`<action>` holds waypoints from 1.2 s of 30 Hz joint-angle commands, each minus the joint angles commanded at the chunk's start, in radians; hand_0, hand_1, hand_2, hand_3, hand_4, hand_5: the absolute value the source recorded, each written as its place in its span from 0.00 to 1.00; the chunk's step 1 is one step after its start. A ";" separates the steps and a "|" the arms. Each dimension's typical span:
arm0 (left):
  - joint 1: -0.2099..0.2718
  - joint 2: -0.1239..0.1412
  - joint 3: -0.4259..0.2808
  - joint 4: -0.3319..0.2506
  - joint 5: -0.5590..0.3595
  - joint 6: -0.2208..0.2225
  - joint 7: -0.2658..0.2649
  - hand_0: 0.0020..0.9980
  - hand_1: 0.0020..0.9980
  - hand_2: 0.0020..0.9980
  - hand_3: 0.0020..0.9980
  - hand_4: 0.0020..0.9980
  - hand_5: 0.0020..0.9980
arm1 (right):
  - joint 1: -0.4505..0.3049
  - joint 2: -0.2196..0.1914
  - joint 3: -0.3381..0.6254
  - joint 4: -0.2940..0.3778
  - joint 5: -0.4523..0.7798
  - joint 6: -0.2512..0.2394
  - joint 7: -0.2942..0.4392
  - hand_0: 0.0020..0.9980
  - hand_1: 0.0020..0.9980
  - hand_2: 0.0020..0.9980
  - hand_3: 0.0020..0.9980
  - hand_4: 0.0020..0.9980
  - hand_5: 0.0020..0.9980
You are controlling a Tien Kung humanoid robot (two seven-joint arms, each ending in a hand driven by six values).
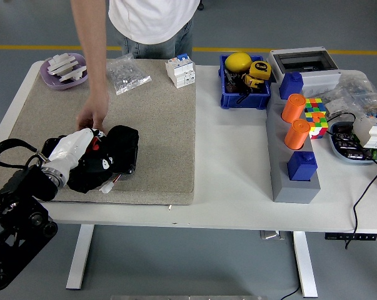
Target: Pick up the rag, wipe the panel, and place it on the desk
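Black left robot arm of chunky jointed segments, matte with glossy curved housings. Round bolt heads and circular recesses along the lower links. Thin black cable looping up in an arc above the wrist. Silver metal ring at the wrist, then a white-covered left hand, smooth and pale like a glove or shell.

White short-sleeved T-shirt on the person, loose at the hem. Blue denim jeans below it. One arm bare below the sleeve.
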 joint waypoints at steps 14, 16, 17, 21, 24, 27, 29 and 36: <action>0.011 0.031 -0.089 0.066 0.012 0.020 -0.003 0.24 0.18 0.55 0.53 0.36 0.00 | -0.001 0.001 0.012 0.004 -0.010 -0.001 0.002 0.76 0.61 0.63 0.61 1.00 0.64; 0.015 0.037 -0.105 0.074 0.012 0.020 -0.004 0.24 0.18 0.55 0.54 0.37 0.00 | -0.001 0.001 0.011 0.004 -0.009 -0.001 0.002 0.76 0.61 0.63 0.61 1.00 0.64; 0.017 0.040 -0.114 0.077 0.013 0.020 -0.003 0.24 0.18 0.55 0.54 0.37 0.00 | -0.002 0.000 0.010 0.004 -0.008 0.000 0.002 0.76 0.61 0.63 0.61 1.00 0.64; 0.025 0.052 -0.143 0.086 0.016 0.020 -0.001 0.23 0.18 0.55 0.54 0.37 0.00 | -0.004 0.000 0.009 0.004 -0.007 0.000 0.002 0.76 0.61 0.63 0.62 1.00 0.64; 0.030 0.062 -0.167 0.101 0.016 0.019 -0.002 0.23 0.18 0.55 0.54 0.37 0.00 | -0.003 0.000 0.010 0.004 -0.008 0.000 0.002 0.76 0.61 0.63 0.62 1.00 0.64; 0.037 0.070 -0.187 0.111 0.016 0.019 -0.002 0.23 0.18 0.54 0.54 0.37 0.00 | -0.003 0.000 0.012 0.005 -0.009 -0.001 0.002 0.76 0.61 0.63 0.61 1.00 0.64; 0.041 0.077 -0.198 0.114 0.019 0.021 -0.002 0.23 0.18 0.54 0.54 0.37 0.00 | -0.003 0.000 0.012 0.005 -0.010 -0.001 0.002 0.76 0.61 0.63 0.61 1.00 0.64; 0.048 0.087 -0.225 0.129 0.024 0.022 0.002 0.23 0.18 0.55 0.54 0.37 0.00 | -0.003 0.000 0.013 0.005 -0.010 -0.001 0.002 0.76 0.61 0.63 0.61 1.00 0.64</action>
